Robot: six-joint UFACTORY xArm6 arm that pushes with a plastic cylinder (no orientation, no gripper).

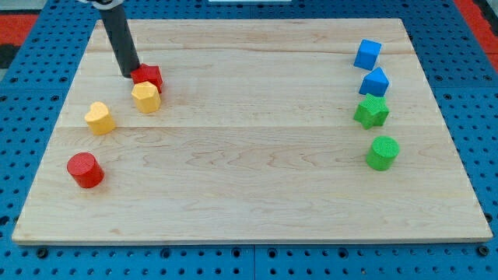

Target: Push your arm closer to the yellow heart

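Note:
The yellow heart (99, 117) lies on the wooden board at the view's left. My tip (131, 75) is at the upper left, above and to the right of the heart, with a clear gap between them. The tip touches the left side of a red block (148, 75). A yellow pentagon-like block (145, 97) sits just below the red block, between the tip and the heart's right side.
A red cylinder (84, 169) lies below the heart, near the left edge. On the view's right, a column holds a blue cube (367, 54), a blue block (374, 81), a green star (371, 111) and a green cylinder (382, 152).

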